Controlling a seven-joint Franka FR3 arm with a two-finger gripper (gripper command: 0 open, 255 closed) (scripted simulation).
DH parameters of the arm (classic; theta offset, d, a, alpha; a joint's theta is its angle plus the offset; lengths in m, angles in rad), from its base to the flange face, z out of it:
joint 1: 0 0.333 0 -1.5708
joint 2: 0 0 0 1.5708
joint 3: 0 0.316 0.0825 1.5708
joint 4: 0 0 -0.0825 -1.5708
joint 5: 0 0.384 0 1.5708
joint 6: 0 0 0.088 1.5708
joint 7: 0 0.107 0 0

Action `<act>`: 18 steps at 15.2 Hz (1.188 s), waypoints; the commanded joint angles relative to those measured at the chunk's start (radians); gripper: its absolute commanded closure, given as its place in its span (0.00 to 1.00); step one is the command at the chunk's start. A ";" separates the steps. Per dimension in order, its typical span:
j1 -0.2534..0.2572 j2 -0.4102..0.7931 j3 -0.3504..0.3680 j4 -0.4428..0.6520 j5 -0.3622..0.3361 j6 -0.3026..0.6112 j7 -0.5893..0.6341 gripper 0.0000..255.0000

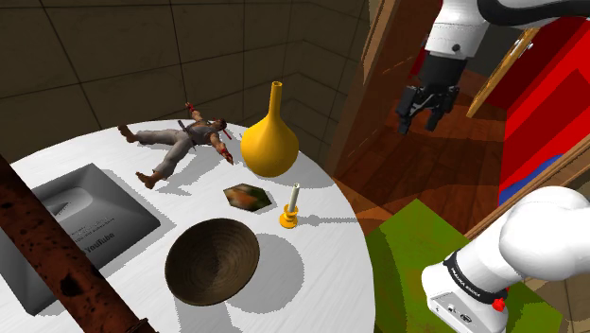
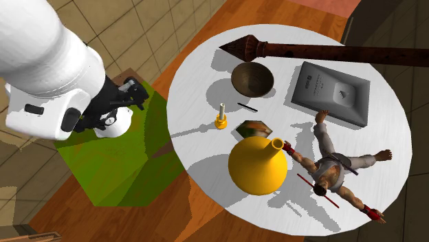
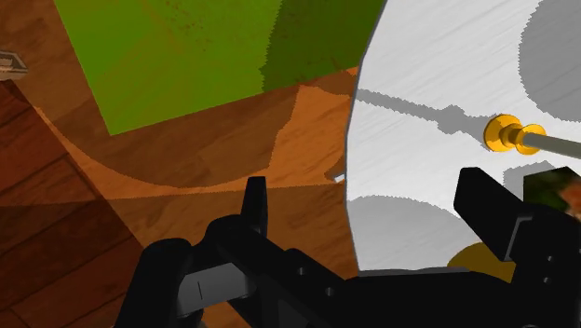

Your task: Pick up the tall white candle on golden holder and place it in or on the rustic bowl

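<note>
**Gripper wide open, off the table; candle upright beside the bowl**

In the shoulder view the gripper hangs high over the brown plank floor, right of the round white table, well apart from everything on it. The wrist view shows its black fingers spread wide with nothing between them, and faint brushed streaks on the tabletop. The slim white candle stands on its small golden holder, just right of the dark, ringed rustic bowl. From above, the second exterior view shows a thin black stick between them. A bulbous, long-necked yellow vase stands just beyond.
</note>
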 commanded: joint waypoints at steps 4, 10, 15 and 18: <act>0.018 0.116 0.082 -0.018 0.089 0.102 0.134 0.00; 0.040 0.290 0.170 0.013 0.177 0.220 0.283 0.00; 0.058 0.461 0.233 0.071 0.226 0.318 0.400 0.00; 0.071 0.572 0.263 0.120 0.245 0.374 0.469 0.00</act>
